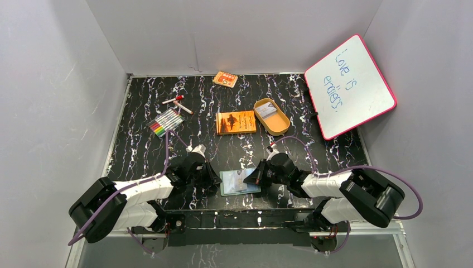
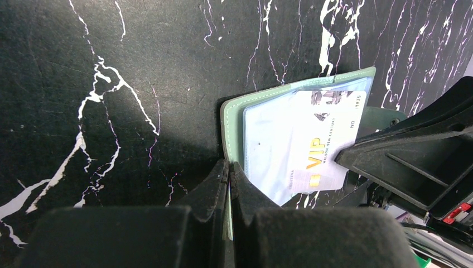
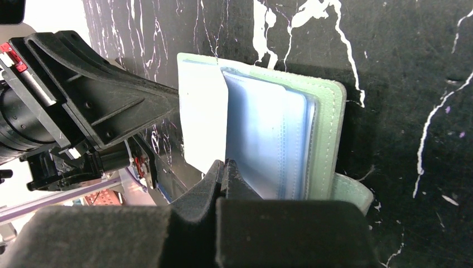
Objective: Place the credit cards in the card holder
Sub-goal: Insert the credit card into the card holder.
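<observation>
The grey-green card holder (image 1: 239,183) lies open on the black marbled table between my two grippers. My left gripper (image 2: 230,166) is shut on the green left edge (image 2: 233,120) of the card holder, and a thin strip of the cover shows between its fingers. A white credit card (image 2: 321,139) marked VIP lies slanted over the pale blue pockets. My right gripper (image 3: 225,163) is shut on that card's (image 3: 201,117) near edge, beside the blue pocket leaves (image 3: 268,139). The holder's snap tab (image 3: 351,192) sticks out on the right.
Farther back stand an orange book (image 1: 236,122) and a tan oval tin (image 1: 271,116) with something pale inside. A pack of markers (image 1: 166,121) and loose pens (image 1: 177,103) lie back left. A small orange item (image 1: 225,79) lies by the back wall. A pink-framed whiteboard (image 1: 348,86) leans back right.
</observation>
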You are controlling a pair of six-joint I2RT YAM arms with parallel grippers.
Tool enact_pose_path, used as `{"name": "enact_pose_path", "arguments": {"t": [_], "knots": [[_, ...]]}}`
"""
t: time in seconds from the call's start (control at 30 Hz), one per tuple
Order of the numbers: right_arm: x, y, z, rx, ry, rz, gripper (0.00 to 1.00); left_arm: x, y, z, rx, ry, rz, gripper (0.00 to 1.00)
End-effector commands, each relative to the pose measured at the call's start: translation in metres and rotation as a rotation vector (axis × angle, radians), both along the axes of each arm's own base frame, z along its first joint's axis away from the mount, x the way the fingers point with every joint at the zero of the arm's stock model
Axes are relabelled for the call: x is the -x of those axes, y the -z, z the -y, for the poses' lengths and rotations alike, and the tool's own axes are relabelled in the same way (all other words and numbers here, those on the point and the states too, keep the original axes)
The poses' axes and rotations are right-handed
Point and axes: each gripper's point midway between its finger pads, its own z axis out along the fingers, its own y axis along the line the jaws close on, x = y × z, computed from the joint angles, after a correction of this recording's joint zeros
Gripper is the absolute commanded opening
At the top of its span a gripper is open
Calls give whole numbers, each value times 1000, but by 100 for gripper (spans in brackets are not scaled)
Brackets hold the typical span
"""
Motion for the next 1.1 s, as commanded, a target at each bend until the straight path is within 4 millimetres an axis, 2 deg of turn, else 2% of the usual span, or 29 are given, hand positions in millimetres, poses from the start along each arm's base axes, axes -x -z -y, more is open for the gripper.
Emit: {"name": "enact_pose_path", "arguments": {"t": [0.0, 0.67, 1.07], "knots": [[8, 0, -5, -28, -31, -10, 0, 3, 6, -4, -7, -13, -13, 0], [20, 3, 5, 6, -53, -40, 0, 0, 5, -12, -18, -63, 1, 0], [14, 1, -15, -43, -67, -33, 0, 1, 4, -7, 15, -54, 0, 0]]}}
